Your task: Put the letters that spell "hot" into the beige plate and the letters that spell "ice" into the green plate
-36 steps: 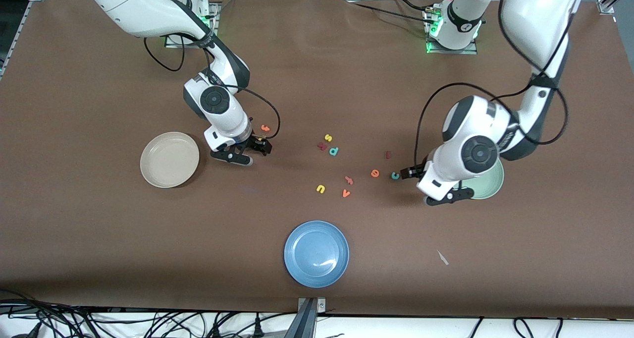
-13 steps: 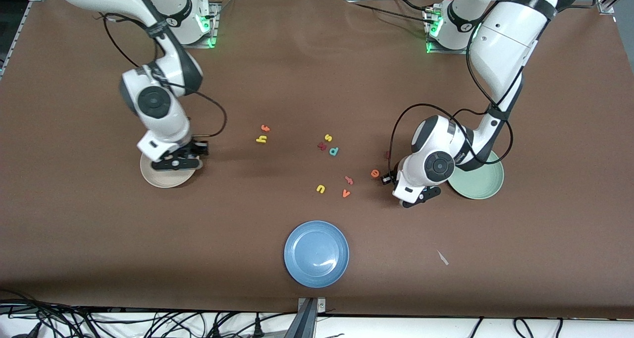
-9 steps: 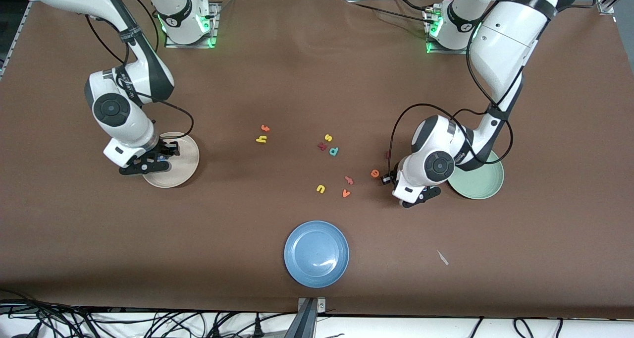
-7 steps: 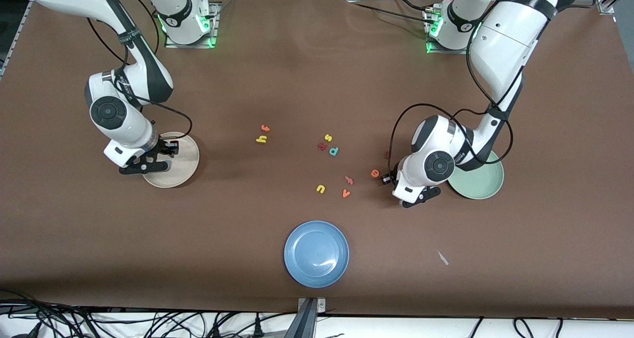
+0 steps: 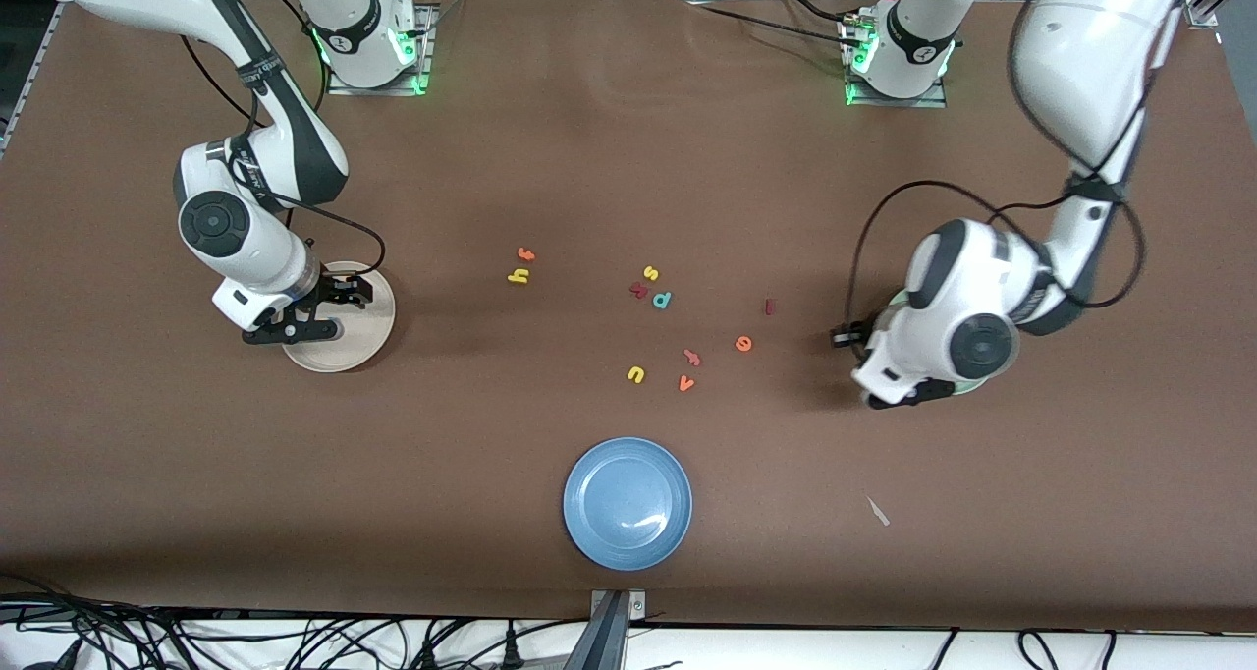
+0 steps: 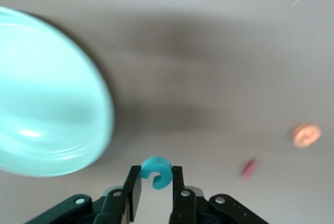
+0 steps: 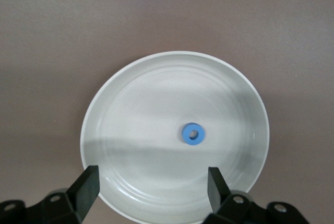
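A brown bench (image 5: 609,159) carries three plates and a scatter of tiny toy letters. The right end effector (image 7: 151,185) hangs over the beige plate (image 5: 365,334) at the right arm's end of the bench, its fingers (image 7: 86,185) spread wide and empty; the blue o (image 7: 193,133) lies inside this plate. The left end effector (image 6: 155,185) is up in the air just beside the green plate (image 6: 47,104), over the bare bench, its fingers pressed against the teal c (image 6: 156,172). In the front view, the left arm covers most of the green plate at its own end of the bench. Still on the bench near the middle are the yellow h (image 5: 518,276) and orange t (image 5: 526,253), close together. Toward the left arm's end lie the dark red i (image 5: 770,307) and orange e (image 5: 743,343), apart from each other. A blue plate (image 5: 628,503) sits nearest the front camera.
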Controlling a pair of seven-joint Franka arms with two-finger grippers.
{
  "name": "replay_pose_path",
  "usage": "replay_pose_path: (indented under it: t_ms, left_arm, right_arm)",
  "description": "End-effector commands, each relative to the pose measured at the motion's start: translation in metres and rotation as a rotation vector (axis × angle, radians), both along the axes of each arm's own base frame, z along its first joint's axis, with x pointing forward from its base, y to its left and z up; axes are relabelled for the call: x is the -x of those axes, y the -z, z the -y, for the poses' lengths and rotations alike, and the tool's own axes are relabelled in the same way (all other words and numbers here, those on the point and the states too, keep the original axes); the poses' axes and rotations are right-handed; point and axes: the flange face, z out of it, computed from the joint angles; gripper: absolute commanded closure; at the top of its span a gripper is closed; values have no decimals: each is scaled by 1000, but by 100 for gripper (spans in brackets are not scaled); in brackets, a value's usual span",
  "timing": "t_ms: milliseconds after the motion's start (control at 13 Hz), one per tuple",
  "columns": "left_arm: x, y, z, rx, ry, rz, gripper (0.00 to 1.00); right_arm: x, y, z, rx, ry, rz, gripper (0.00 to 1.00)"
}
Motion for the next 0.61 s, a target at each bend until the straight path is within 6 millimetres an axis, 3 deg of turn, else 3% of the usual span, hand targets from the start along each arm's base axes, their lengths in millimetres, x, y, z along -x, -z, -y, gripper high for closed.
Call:
replay_pose_path:
  t_ms: [0, 307, 384, 537]
  left_arm:
    - [12, 7, -47, 59, 110, -75, 100]
    - [23, 54, -119, 14, 181, -147, 100]
    - [24, 62, -120, 21, 188, -157, 94]
    - [25, 68, -125, 26, 180, -166, 60]
  right_arm:
    - [0, -15, -27, -30, 51, 25, 8]
    - [-4, -48, -82, -96, 166, 46, 8]
    - [-2, -50, -93, -101, 183, 47, 8]
    - [2, -54, -108, -110, 218, 51, 8]
